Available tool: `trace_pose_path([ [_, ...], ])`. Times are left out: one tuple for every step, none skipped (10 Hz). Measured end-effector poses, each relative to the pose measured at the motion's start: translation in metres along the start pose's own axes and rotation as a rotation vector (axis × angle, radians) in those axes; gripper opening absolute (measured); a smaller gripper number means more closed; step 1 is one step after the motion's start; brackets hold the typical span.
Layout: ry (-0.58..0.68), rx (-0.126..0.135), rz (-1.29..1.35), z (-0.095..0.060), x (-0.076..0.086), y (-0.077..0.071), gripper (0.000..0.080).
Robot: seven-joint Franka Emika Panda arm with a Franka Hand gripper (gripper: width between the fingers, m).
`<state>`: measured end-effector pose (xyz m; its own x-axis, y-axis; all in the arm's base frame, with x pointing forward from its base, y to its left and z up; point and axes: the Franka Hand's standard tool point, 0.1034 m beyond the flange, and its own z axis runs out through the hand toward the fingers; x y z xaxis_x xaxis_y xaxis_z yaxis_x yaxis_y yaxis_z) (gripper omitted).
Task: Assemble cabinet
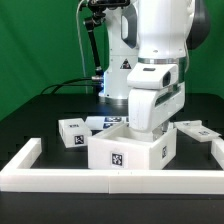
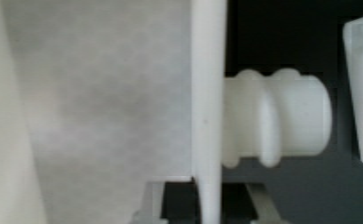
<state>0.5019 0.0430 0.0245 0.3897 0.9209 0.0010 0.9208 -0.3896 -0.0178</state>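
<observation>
The cabinet's large white box body [image 1: 122, 150], with a black-and-white tag on its front, stands in the middle of the table. The arm's hand comes down onto the body's top edge, and the body hides the fingers in the exterior view. In the wrist view my gripper [image 2: 210, 192] straddles a thin white wall [image 2: 208, 90] seen edge-on, with the dark pads [image 2: 174, 200] against both of its faces. A ribbed white knob [image 2: 276, 115] sticks out of that wall. Smaller tagged white parts lie beside the body: a block [image 1: 72, 132], a panel [image 1: 100, 122], another [image 1: 195, 130].
A long low white rim bar [image 1: 110, 178] runs along the table's front, with side arms at the exterior view's left [image 1: 25, 155] and right [image 1: 216, 150]. The arm's base [image 1: 120, 75] stands behind the parts. A green backdrop closes the back.
</observation>
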Motion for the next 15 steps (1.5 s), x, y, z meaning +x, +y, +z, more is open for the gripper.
trace_pose_path([
  [-0.009,0.009,-0.080,-0.001,0.001,0.001,0.0035],
  [-0.021,0.017,-0.154,-0.001,0.002,0.001,0.0035],
  [-0.023,0.014,-0.184,-0.002,0.003,0.003,0.0035],
  [-0.022,0.013,-0.182,-0.002,0.003,0.003,0.0035],
  [-0.022,0.013,-0.182,-0.002,0.003,0.003,0.0035],
  [-0.022,0.012,-0.182,-0.002,0.003,0.003,0.0035],
  [-0.021,0.012,-0.204,-0.001,0.002,0.003,0.0035],
  [-0.017,0.008,-0.276,-0.001,0.001,0.005,0.0035],
  [-0.014,0.009,-0.307,0.000,0.006,0.002,0.0035],
  [-0.009,0.009,-0.383,0.000,0.014,0.000,0.0035],
  [-0.007,-0.003,-0.466,0.001,0.019,0.000,0.0035],
  [-0.005,-0.005,-0.459,0.001,0.019,0.001,0.0035],
  [-0.005,-0.005,-0.459,0.001,0.019,0.001,0.0035],
  [-0.004,-0.005,-0.439,0.001,0.021,-0.001,0.0035],
  [-0.002,-0.004,-0.413,0.001,0.030,-0.006,0.0035],
])
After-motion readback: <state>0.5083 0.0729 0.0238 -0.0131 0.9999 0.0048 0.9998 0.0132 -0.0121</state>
